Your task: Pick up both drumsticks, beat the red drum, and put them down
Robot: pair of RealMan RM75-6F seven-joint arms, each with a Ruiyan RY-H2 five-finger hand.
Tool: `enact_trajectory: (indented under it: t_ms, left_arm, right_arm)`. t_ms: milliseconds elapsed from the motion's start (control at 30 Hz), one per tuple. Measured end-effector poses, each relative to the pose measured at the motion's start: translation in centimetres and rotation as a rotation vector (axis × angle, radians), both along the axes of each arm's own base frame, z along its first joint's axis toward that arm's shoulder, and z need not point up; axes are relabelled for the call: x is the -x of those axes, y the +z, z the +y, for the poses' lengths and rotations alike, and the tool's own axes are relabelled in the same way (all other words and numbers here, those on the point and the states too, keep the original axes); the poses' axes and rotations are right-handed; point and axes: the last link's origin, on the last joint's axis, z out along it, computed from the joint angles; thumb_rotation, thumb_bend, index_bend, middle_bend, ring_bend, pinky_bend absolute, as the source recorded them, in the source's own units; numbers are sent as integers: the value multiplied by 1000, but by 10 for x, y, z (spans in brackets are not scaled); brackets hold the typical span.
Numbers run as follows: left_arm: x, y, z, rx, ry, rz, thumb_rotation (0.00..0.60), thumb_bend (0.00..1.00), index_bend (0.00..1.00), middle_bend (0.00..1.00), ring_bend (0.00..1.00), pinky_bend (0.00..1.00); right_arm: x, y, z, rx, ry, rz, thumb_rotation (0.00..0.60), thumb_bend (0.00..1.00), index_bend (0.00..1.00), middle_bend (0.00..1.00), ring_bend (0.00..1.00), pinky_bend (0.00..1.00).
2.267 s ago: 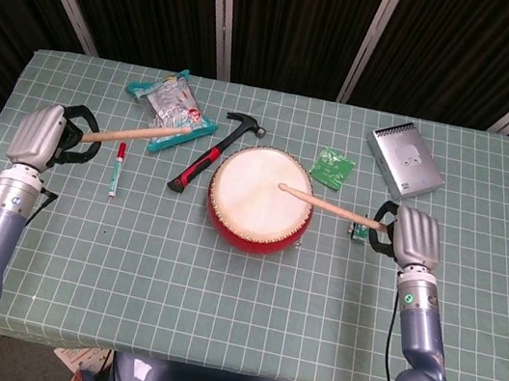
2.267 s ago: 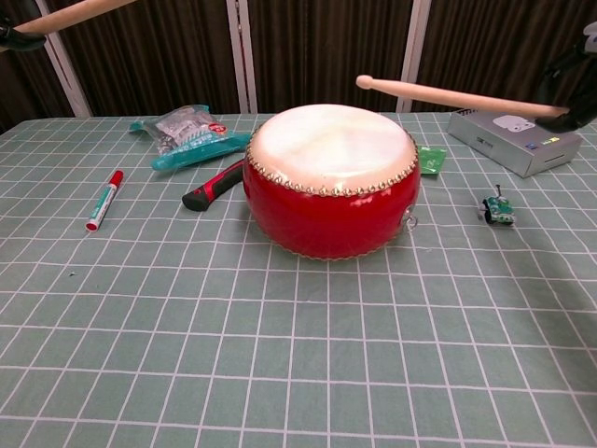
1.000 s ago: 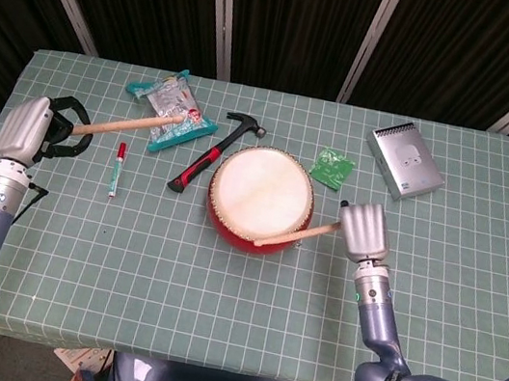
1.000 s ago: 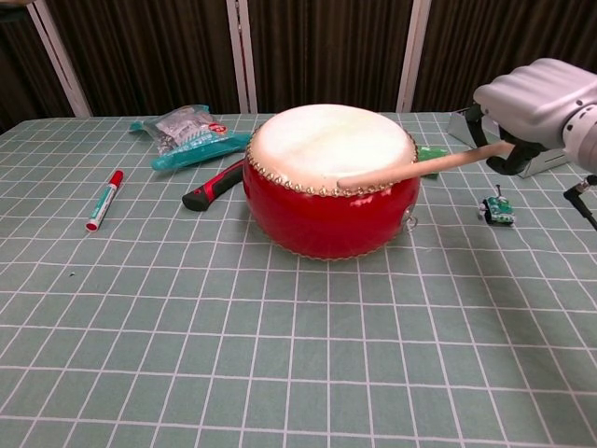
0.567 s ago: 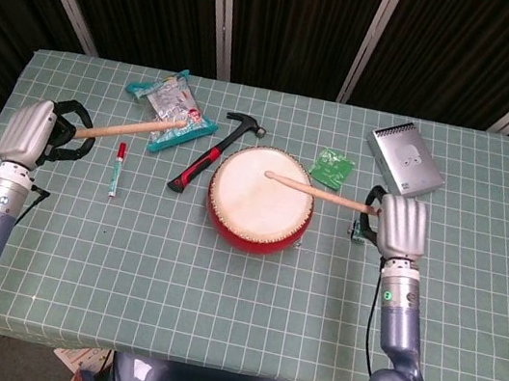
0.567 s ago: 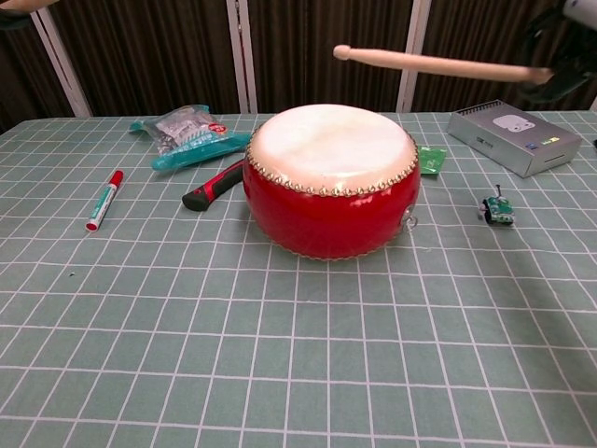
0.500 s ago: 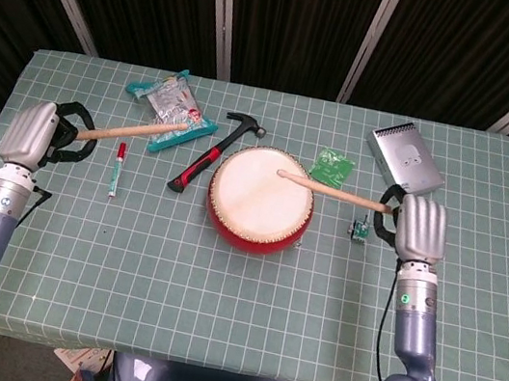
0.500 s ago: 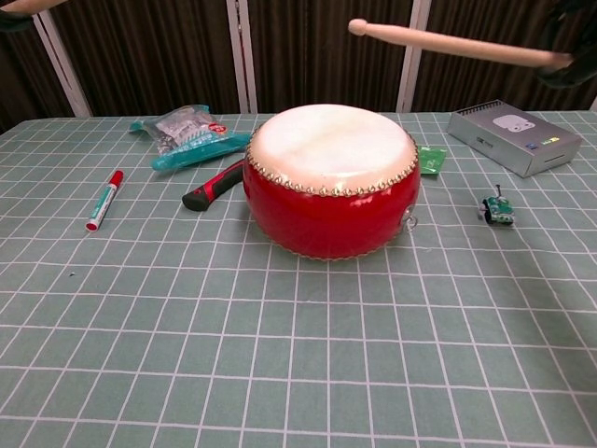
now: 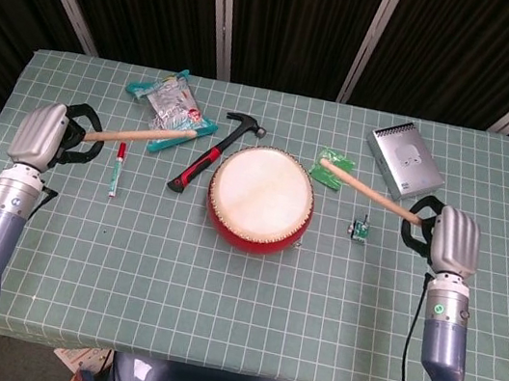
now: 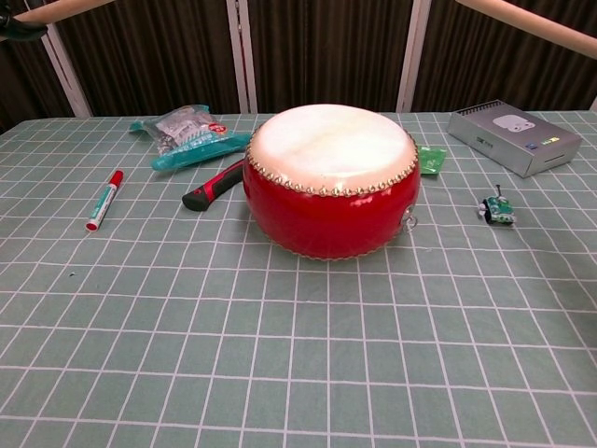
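The red drum (image 9: 261, 198) sat near the centre of the checked table (image 9: 218, 292), its pale skin facing up. The left hand (image 9: 41, 135) hung at the drum's nine o'clock, well apart from it, fingers wrapped around the butt of the left drumstick (image 9: 141, 135); that stick reached toward three o'clock, its tip over the teal snack packet (image 9: 171, 105) and short of the drum. The right hand (image 9: 452, 239) hung at the drum's three o'clock, also well apart, fingers closed on the butt of the right drumstick (image 9: 367, 192). This stick ran toward ten o'clock and its tip lay over the green sachet (image 9: 334, 167), just off the drum's rim at about two o'clock. In the chest view both sticks crossed only the top corners, clearly above the drumhead, touching nothing.

A hammer (image 9: 214, 152) lay at the drum's eleven o'clock, a red marker (image 9: 117, 169) near the left hand, a small toy (image 9: 360, 231) between drum and right hand, and a grey box (image 9: 404, 160) at two o'clock.
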Motion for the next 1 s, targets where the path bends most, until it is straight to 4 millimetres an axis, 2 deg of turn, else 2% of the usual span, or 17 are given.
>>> enact_trajectory:
  t_ms: [167,500,700,1000]
  left_arm:
    - [-7,-8,11,1,-24,20,600,523,768,1000,1000,1000]
    - [-44,-51,39,79,-71,103,600,524,768,1000,1000,1000]
    - [-63,-68,47,102,-93,123,600,524,768,1000,1000,1000]
    - [-87,-83,54,111,-118,116,600,524,768,1000,1000,1000]
  right_arm:
    - [2,4,-1,8,-1,-3,600,545,910,1000,1000,998]
    - [11,11,-3,18,-16,-15,600,546,909,1000,1000,998]
    - [17,17,-5,31,-21,-15,600,545,910,1000,1000,998]
    - [25,25,-8,39,-36,-27,600,546,910,1000,1000,998]
